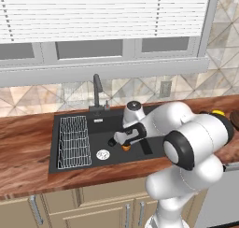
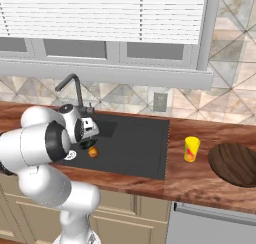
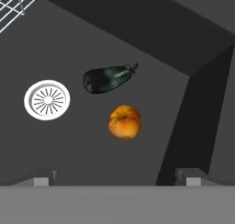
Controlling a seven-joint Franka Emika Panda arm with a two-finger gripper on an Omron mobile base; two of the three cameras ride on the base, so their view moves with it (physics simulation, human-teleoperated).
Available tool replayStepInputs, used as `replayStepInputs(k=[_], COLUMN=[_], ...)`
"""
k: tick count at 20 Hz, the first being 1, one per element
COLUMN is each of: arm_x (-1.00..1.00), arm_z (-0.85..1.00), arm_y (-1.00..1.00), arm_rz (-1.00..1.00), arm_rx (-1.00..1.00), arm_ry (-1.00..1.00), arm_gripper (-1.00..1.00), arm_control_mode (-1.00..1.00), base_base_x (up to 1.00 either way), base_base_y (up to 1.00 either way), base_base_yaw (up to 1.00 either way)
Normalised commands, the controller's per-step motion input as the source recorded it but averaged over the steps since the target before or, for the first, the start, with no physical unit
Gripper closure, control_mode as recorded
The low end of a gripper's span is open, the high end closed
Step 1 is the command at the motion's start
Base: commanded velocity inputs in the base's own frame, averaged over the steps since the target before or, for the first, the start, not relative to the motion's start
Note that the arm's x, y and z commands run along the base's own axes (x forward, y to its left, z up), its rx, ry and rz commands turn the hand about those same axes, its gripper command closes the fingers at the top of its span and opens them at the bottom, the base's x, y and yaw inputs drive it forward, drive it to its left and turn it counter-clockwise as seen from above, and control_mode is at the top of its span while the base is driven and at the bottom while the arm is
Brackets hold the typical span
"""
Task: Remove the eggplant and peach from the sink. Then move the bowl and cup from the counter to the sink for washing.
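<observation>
The gripper [image 3: 117,175] hangs over the sink [image 2: 150,153] basin with its jaws spread wide and nothing between them. In the hand view the peach [image 3: 124,121] lies on the basin floor roughly midway between the two finger tips, and the eggplant [image 3: 108,78] lies just beyond it, near but not touching, its tapered stem end pointing toward the basin's side wall. The silver drain [image 3: 47,99] sits close beside the eggplant's blunt end. Neither piece of produce is out yet, so the first half of the task is still open.

The main risk is the closeness of the two. If the gripper comes down for the eggplant, a finger could nudge the peach, which is round and would likely roll across the flat basin floor. If it goes for the peach, the smooth round fruit could squirt out of a closing pinch that is off its middle. The eggplant is slim and lies at a slant to the jaws; closing along its length instead of across it would probably miss or spin it.

The basin wall is also close on one side, so a low sideways move may scrape it.

On the counter to the sink's right, the cup [image 2: 191,149] stands upright near the bowl [image 2: 235,164], which is cut off by the picture's right edge; both wait untouched.
</observation>
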Motion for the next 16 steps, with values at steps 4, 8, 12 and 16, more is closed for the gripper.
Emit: replayStepInputs(k=[4, 8, 12, 16], arm_x=[0.02, 0.00, 0.01, 0.02], arm_z=[-0.07, -0.07, -0.08, -0.08], arm_y=[0.00, 0.00, 0.00, 0.00], arm_rz=[0.14, 0.15, 0.13, 0.10], arm_rx=[-0.03, -0.01, 0.00, 0.00], arm_ry=[0.00, 0.00, 0.00, 0.00], arm_gripper=[-1.00, -1.00, -1.00, -1.00], arm_control_mode=[-1.00, -1.00, -1.00, -1.00], base_base_x=[0.00, 0.00, 0.00, 0.00], base_base_y=[0.00, 0.00, 0.00, 0.00], base_base_yaw=[0.00, 0.00, 0.00, 0.00])
